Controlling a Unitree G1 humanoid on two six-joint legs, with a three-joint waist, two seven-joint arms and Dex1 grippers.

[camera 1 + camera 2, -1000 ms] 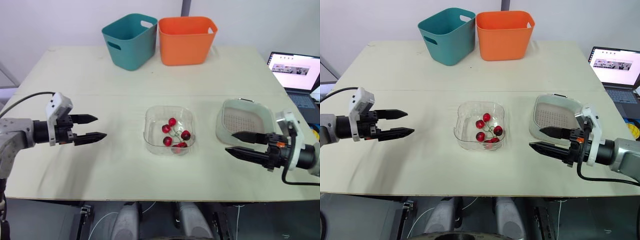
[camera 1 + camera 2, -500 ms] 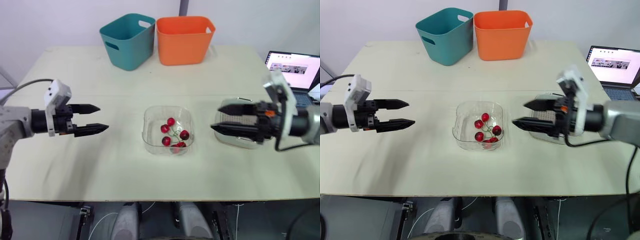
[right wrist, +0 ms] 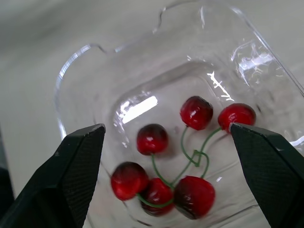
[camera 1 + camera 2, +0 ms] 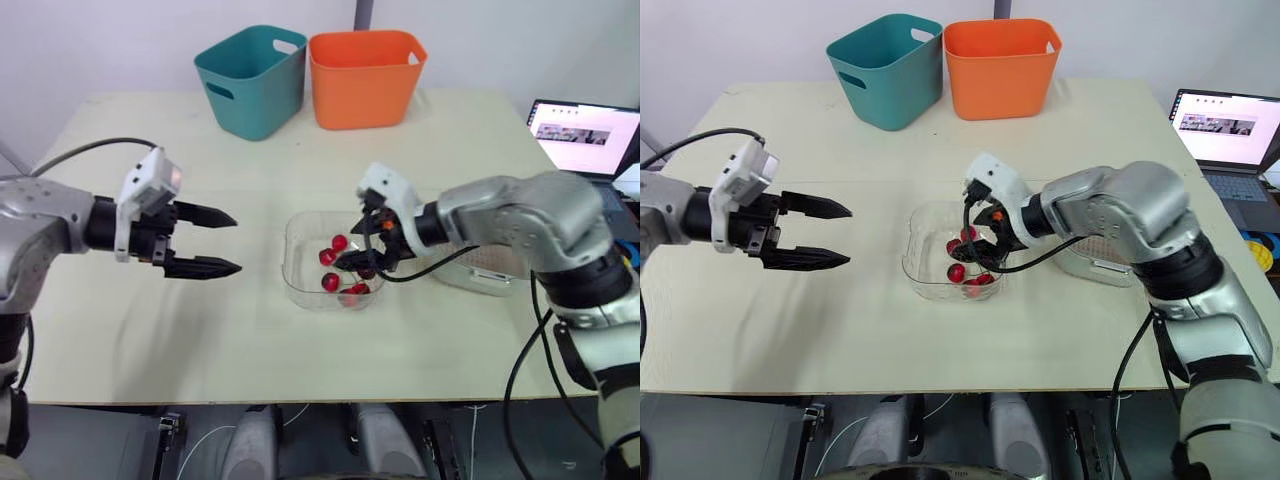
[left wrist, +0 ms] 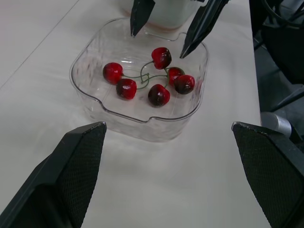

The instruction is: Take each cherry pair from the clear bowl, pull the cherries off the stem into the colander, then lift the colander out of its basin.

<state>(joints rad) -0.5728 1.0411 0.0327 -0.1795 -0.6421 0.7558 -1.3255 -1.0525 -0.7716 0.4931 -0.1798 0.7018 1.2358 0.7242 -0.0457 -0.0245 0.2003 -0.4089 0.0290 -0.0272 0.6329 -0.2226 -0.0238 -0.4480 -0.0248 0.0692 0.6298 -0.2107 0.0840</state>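
The clear bowl (image 4: 300,262) sits mid-table with several red cherries (image 5: 161,57) joined in pairs by green stems. My right gripper (image 4: 352,245) hangs open just above the cherries, its fingers (image 3: 80,161) spread to either side of them and holding nothing. My left gripper (image 4: 238,244) is open too, hovering over bare table to the left of the bowl and pointing at it. The white colander in its basin (image 4: 1096,265) lies right of the bowl, mostly hidden behind my right forearm.
A teal bin (image 4: 250,80) and an orange bin (image 4: 365,78) stand side by side at the table's far edge. An open laptop (image 4: 585,135) sits off the table's right side. Bare tabletop stretches in front of the bowl.
My right gripper has swung left from over the colander to above the bowl's cherries. My left gripper has moved right, closer to the bowl.
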